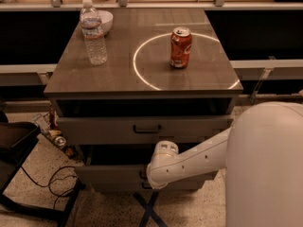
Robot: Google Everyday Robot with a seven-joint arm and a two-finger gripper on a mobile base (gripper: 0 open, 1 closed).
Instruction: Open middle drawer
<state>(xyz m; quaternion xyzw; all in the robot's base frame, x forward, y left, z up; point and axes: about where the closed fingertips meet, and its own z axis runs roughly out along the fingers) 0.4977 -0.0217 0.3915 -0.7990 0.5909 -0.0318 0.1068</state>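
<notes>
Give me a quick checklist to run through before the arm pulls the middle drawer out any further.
1. Gripper at the drawer: it sits low against the centre of the middle drawer front, behind the wrist. Ok.
2. Hold on the handle: hidden by the wrist. Cannot tell.
3. Middle drawer started: its front stands out, with a dark gap above. Ok.
4. Top drawer shut: it also stands out from the cabinet. Not ok.
5. Soda can and water bottle upright on top. Ok.
6. Floor cables off the drawer's path: they lie to its left. Ok.
</notes>
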